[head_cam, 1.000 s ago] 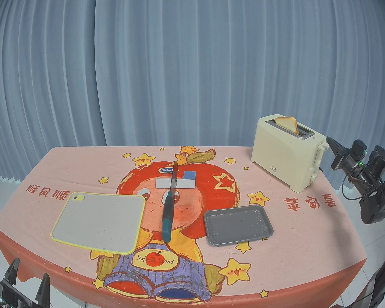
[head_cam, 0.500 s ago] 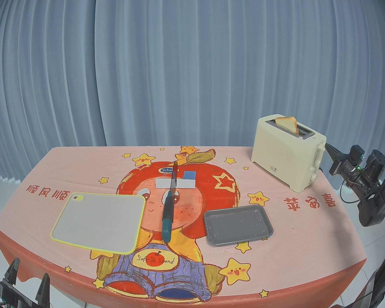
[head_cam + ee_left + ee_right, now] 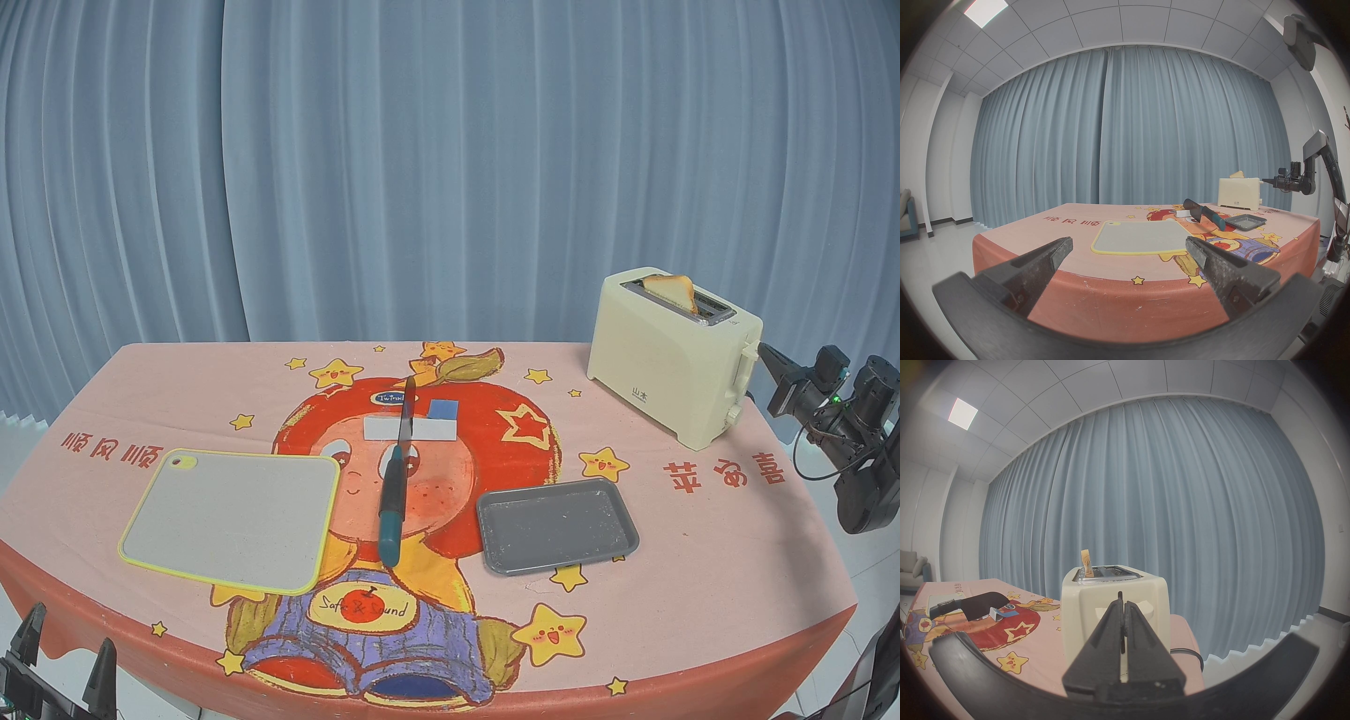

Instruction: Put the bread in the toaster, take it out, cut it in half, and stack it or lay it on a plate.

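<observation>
Bench (image 3: 750, 562): open cloth lies near right. Toaster (image 3: 670, 370) stands far right, close to the bench edge. Cutting board (image 3: 230, 520) near left, grey tray (image 3: 558, 525) centre, both bare; knife (image 3: 394, 487) between. Bread slice (image 3: 671, 289) stands proud in the slot. Right tool (image 3: 1122, 606), fingers together, points at the lever (image 3: 747, 359); left tool (image 3: 1128, 243), spread, hangs off the near edge. Judged: toasting step; next, a downward press without shoving the toaster.

The right gripper (image 3: 767, 354) sat out at the far right, its two fingers pressed flat together and pointing level inward off the bent right arm (image 3: 867, 469), while the left gripper (image 3: 1129, 244) hung low at the near left, fingers spread wide apart.
</observation>
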Controlling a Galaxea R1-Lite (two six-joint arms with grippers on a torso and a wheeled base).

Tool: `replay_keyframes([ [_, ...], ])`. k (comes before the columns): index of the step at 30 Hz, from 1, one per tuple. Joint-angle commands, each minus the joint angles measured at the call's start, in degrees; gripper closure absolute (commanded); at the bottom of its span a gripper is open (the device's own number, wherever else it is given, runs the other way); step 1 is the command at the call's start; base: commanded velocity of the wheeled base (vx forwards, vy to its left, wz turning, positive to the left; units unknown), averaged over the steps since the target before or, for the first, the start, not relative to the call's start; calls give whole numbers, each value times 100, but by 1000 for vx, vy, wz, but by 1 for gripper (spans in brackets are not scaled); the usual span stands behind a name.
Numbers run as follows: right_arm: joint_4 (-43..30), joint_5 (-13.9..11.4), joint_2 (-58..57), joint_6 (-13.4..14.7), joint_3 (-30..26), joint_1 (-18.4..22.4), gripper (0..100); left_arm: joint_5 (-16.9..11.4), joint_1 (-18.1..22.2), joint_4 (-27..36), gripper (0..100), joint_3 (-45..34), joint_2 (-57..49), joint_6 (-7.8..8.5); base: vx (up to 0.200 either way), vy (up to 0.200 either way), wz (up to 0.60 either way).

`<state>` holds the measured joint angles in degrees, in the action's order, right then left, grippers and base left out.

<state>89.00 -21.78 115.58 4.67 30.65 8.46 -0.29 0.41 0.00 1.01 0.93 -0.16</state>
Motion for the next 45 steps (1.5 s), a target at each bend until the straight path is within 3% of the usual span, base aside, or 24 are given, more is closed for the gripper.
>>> replay_keyframes([
  [1, 64, -10, 26, -1, -32, -2, 100, -6, 2, 0, 0, -101, -93, -2, 0, 0, 0],
  [45, 64, 113, 422, -115, -305, 15, 100, -6, 2, 0, 0, -101, -93, -2, 0, 0, 0],
])
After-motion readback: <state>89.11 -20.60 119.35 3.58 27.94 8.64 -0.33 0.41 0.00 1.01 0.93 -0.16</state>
